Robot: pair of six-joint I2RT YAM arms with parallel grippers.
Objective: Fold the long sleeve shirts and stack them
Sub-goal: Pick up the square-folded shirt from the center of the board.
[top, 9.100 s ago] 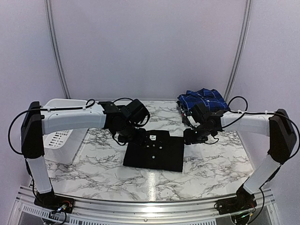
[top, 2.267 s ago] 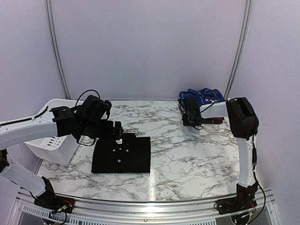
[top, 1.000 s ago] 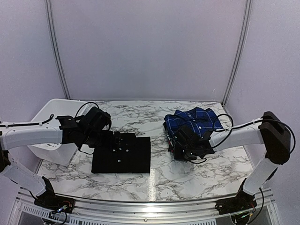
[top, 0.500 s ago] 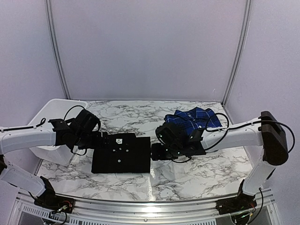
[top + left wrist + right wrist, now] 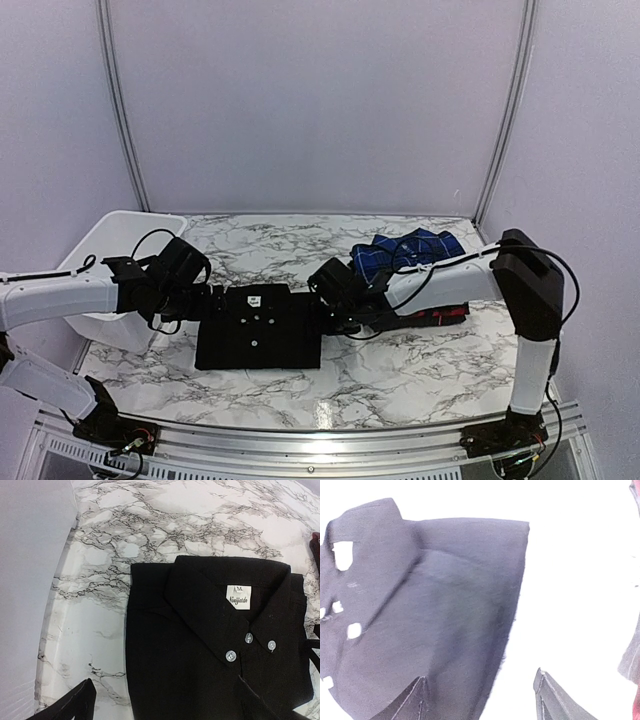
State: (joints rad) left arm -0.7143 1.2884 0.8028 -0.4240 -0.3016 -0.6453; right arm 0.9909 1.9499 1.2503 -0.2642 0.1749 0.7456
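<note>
Black shirt [image 5: 258,332], blue plaid shirt [image 5: 408,247], grey-veined white table [image 5: 420,372], white basket [image 5: 112,232].

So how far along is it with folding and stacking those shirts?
Done: the plain black long-sleeve shirt lies folded flat on the marble table, with a pile of plaid shirts, blue-and-white on top, beside it. In hand: nothing, as both arms' jaws flank the black shirt, open. Left, probably: stacking it with the pile.

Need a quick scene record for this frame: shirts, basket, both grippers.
black shirt: folded, collar and label showing, left of table centre
plaid shirts: blue one right of it, red cloth nearer the front
basket: white, far left
left gripper: open, at black shirt's left edge
right gripper: open, at its right edge
</note>
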